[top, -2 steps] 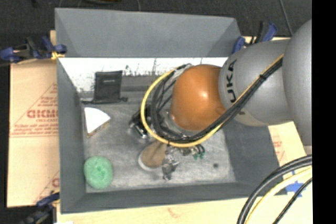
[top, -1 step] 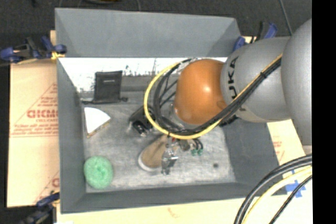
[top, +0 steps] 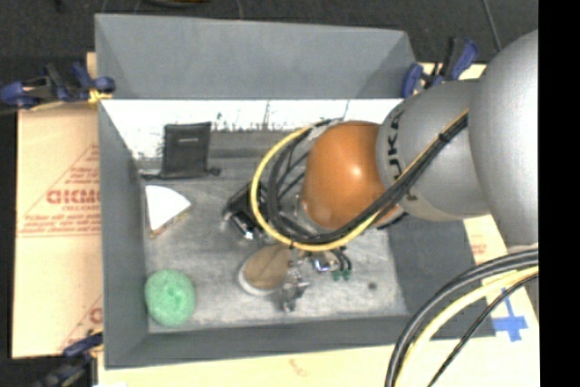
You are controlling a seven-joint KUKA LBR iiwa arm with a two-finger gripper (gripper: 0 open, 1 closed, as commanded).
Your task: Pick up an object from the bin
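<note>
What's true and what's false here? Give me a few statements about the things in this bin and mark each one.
1. A green ball lies in the bin's lower left corner. True.
2. The white wedge rests on top of the green ball. False: the two lie apart, and the wedge is farther back along the left wall.
3. A black flat box sits by the back wall. True.
4. The arm reaches in from the left. False: it comes in from the right.
5. A brown disc lies on the floor just below the arm's orange cover. True.
</note>
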